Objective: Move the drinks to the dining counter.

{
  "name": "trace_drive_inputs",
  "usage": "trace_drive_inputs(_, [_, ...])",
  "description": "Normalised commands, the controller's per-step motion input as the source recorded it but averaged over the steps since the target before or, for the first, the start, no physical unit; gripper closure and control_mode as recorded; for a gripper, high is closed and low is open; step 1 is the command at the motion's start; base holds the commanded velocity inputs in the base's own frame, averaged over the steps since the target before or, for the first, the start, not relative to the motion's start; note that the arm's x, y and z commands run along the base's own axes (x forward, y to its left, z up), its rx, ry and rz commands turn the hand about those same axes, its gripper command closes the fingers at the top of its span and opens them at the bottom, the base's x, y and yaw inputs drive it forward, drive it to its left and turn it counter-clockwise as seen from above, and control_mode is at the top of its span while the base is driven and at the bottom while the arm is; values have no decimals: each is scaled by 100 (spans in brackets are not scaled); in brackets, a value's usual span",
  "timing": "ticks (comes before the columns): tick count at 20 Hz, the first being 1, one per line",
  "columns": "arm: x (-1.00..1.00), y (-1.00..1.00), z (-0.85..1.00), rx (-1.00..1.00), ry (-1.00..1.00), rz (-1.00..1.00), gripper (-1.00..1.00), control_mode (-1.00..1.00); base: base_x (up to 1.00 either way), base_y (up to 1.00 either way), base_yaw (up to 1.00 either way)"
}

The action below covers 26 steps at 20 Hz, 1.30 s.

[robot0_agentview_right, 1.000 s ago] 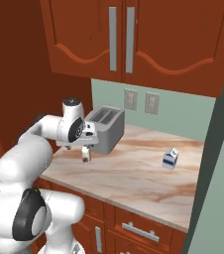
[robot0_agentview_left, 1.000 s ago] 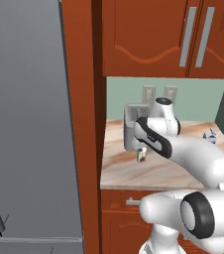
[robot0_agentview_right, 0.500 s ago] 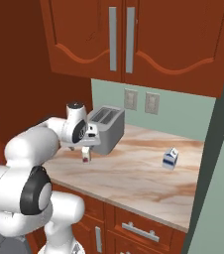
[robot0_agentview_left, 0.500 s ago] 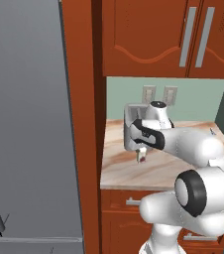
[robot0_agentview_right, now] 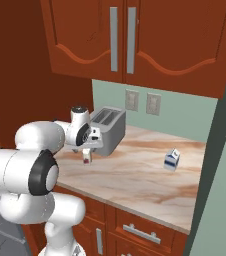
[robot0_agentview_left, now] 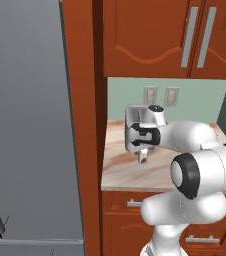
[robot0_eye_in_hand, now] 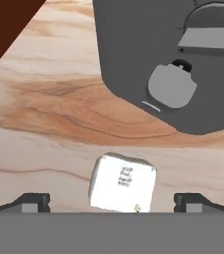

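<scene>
The hand (robot0_agentview_left: 143, 156) hangs low over the worktop (robot0_agentview_left: 135, 172), just in front of the grey toaster (robot0_agentview_left: 133, 117), with its fingers spread wide and nothing between them. In the hand view the two finger tips (robot0_eye_in_hand: 32, 202) stand far apart at the bottom, and a small white boxy thing (robot0_eye_in_hand: 123, 183) sits on the marbled top between them (its face carries faint dark marks that are too small to read). In both base views the same spot shows a small thing with a red patch (robot0_agentview_right: 86, 159) directly under the hand; whether it is the bottle cannot be told from these pictures, since the hand may cover its top.

The carton (robot0_agentview_right: 171, 159), white and blue, stands upright on the worktop well to the right of the toaster, apart from the hand and near the pale green wall (robot0_agentview_right: 185, 117). Two wall sockets (robot0_agentview_right: 153, 103) sit on that wall behind the toaster, and red-brown cupboards (robot0_agentview_right: 130, 40) hang above. A tall grey fridge (robot0_agentview_left: 27, 125) stands left of the worktop in the left base view
</scene>
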Motion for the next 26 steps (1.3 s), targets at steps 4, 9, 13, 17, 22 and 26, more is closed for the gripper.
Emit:
trace_drive_inputs(4, [26, 0, -17, 0, 0, 0, -100, -100, 0, 0, 0])
trace_drive_inputs(9, [11, 0, -17, 0, 0, 0, -100, -100, 0, 0, 0])
trace_drive_inputs(13, [-9, 0, -30, 0, 1, 0, -100, -100, 0, 0, 0])
trace_drive_inputs(17, [-10, 0, -32, 0, 0, 0, 100, -100, 0, 0, 0])
trace_drive_inputs(22, [0, 0, -32, 0, 0, 0, 100, -100, 0, 0, 0])
trace_drive_inputs(26, [-14, 0, -21, 0, -2, 0, 100, -100, 0, 0, 0])
